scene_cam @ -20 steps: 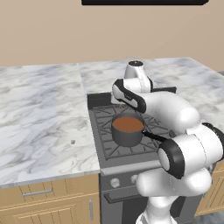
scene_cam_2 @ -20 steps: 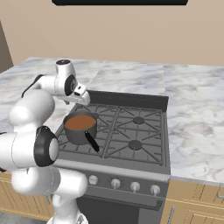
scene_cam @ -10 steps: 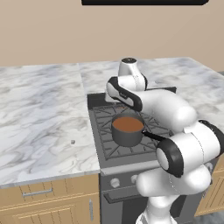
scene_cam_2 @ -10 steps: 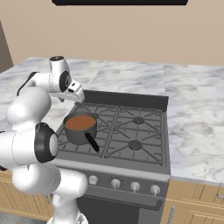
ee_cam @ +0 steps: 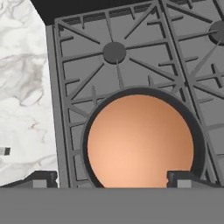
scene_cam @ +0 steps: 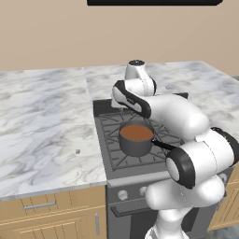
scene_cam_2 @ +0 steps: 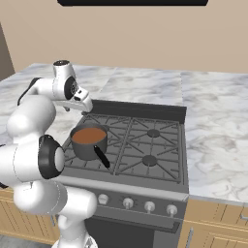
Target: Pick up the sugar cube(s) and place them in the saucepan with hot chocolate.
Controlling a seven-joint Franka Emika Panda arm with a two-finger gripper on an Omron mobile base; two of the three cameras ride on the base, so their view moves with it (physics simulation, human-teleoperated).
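The dark-grey saucepan with reddish-brown hot chocolate stands on the stove's front left burner, its black handle pointing toward the front. My gripper hovers over the stove's back left, just behind the pan. It is open, and in the hand view nothing lies between the fingertips of the gripper. The saucepan lies below them. One tiny pale sugar cube lies on the marble counter left of the stove; this cube sits at the left edge of the hand view.
The black gas stove has raised iron grates and a low back panel. Marble counter runs on both sides. Knobs line the stove front. A dark hood hangs above.
The arm has swung a little to the left over the back of the stove, toward the left counter. The saucepan has stayed where it was.
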